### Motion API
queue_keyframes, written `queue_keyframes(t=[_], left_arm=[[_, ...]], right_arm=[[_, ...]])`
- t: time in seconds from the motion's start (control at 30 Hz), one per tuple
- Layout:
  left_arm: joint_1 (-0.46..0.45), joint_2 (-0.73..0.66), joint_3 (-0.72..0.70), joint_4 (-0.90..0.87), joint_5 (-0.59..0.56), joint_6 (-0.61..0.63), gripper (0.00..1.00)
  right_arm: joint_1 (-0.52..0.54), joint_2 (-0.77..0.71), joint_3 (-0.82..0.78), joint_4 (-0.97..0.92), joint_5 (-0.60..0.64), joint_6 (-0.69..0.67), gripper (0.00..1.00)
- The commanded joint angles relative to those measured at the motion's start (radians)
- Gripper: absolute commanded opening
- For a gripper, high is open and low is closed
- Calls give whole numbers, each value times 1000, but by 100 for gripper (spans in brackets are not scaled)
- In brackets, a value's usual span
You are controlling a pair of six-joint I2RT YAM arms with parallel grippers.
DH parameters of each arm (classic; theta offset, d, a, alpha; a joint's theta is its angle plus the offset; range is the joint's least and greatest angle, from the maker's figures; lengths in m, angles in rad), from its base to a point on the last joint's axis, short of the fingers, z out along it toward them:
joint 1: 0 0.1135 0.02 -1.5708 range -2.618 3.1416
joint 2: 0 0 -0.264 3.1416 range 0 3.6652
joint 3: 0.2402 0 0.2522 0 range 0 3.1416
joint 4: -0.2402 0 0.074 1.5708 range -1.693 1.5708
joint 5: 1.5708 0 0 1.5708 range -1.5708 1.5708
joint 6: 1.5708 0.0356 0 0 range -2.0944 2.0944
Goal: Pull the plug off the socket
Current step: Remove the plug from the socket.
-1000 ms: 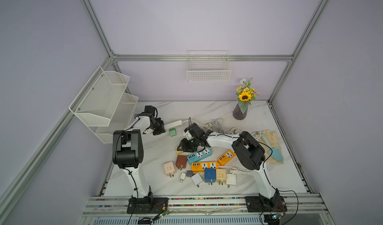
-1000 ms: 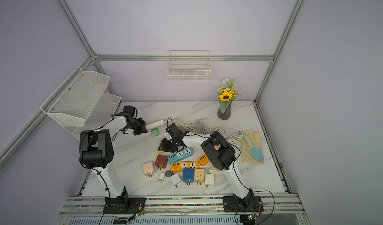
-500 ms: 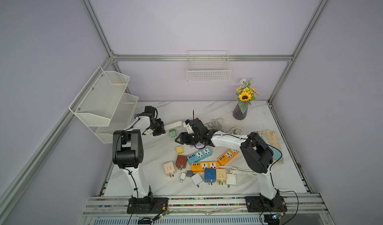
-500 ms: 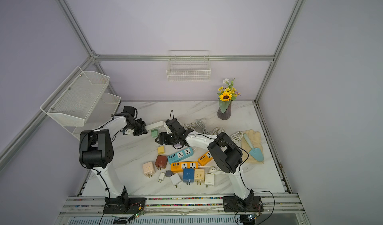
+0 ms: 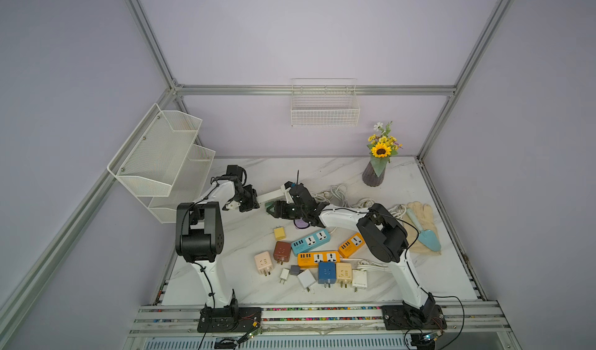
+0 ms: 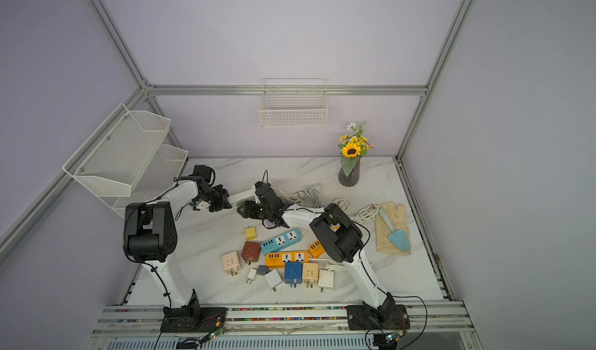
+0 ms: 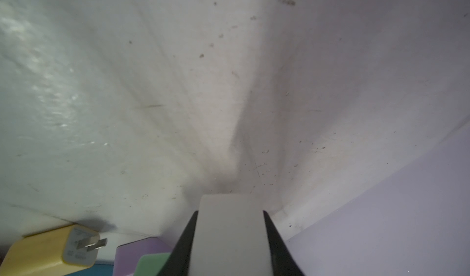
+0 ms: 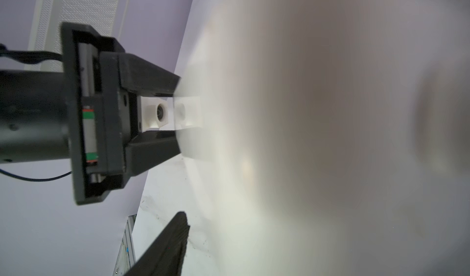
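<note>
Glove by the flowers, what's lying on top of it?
A small blue shovel lies along the glove, handle by the fingers. The glove patch under the shovel is covered, and so is anything beneath the glove.

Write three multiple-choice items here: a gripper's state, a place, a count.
1. The left gripper is: A open; B shut on the white power strip; C shut on nothing.
2. The teal trowel lies: A on the glove; B on the white power strip; C in the left gripper.
3. Orange power strips on the table: A one; B two; C four.

B: the strip sits clamped between its fingers. A: the trowel rests across the glove. B: both top views show two.
</note>
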Motion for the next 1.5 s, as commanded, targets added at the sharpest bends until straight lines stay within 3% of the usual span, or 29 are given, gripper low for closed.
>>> queue_keyframes(t=[0.0,0.17,0.33,0.6,0.8,1.03,1.47], left_arm=[[-13,-70,11,5,49,-25,0],[-22,-77,1,4,54,-32,0],[-32,-78,1,1,55,-44,0],[-33,-69,13,7,50,-54,0],[-29,-56,35,37,19,-52,0],[-20,-22,67,77,2,-29,0],[-20,3,93,92,14,-34,0]], right_arm=[[-4,11,28,34,25,22,60],[-8,32,53,37,43,23,54],[-11,60,101,34,34,31,27],[-10,7,26,42,51,43,8],[-9,-52,-39,39,17,46,2],[-9,-174,-221,42,-12,49,1],[10,-235,-276,-97,20,-42,1]])
